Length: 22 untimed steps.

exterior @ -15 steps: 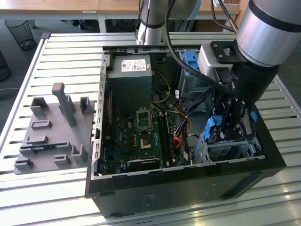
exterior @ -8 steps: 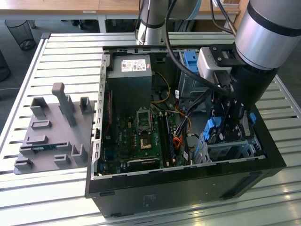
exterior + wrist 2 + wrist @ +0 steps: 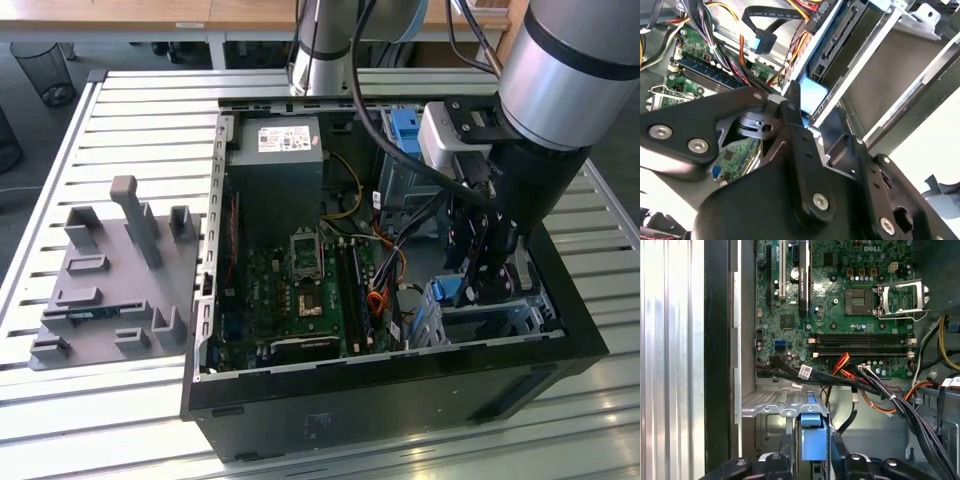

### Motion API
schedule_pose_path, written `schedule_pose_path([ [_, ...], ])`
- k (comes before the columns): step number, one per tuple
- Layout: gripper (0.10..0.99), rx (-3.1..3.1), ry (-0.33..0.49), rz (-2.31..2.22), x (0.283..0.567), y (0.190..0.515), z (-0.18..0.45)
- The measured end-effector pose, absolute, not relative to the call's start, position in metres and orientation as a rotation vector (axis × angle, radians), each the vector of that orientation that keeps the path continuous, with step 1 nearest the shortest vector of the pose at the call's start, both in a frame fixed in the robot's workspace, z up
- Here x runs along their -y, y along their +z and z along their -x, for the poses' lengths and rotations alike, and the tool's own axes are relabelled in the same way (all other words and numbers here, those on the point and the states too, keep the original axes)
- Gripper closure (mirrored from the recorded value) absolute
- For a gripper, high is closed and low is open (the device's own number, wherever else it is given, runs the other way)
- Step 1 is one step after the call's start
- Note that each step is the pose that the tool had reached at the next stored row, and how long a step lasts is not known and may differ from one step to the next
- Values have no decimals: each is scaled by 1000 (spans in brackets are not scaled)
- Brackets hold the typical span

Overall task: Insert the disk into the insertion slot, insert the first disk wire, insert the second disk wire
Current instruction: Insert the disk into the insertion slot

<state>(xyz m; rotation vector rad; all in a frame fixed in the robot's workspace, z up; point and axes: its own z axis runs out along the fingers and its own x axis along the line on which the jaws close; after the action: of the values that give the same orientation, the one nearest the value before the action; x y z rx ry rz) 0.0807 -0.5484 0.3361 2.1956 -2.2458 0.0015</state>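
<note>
The gripper (image 3: 478, 293) reaches down into the open computer case (image 3: 400, 400) at the exterior view's right. Its fingers (image 3: 837, 451) are open on either side of the disk's blue frame. The disk stands on edge, partly inside the insertion slot (image 3: 785, 410). Its long axis runs on from the fingers into the slot, and its connector edge faces the loose cables (image 3: 875, 390).

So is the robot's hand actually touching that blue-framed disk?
Cannot tell. In the first wrist view the blue-framed disk sits inside the hand, but shadow hides whether their edges meet.
</note>
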Motion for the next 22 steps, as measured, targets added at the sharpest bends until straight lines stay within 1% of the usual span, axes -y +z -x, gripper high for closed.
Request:
schedule_pose_path([
  [3,643,2246,1,-2196,548,336,-81],
  [4,659,2246,1,-2196,548,336,-81],
  [5,722,2246,1,-2196,548,336,-81],
  [6,722,2246,1,-2196,548,336,-81],
  [8,839,2245,2,-2196,548,337,-81],
  [9,839,2246,1,-2196,548,338,-81],
  [11,957,2246,1,-2196,548,338,-81],
  [12,957,2246,1,-2196,548,338,-81],
  [13,980,2246,1,-2196,548,338,-81],
  [22,980,2246,1,-2196,548,339,-81],
])
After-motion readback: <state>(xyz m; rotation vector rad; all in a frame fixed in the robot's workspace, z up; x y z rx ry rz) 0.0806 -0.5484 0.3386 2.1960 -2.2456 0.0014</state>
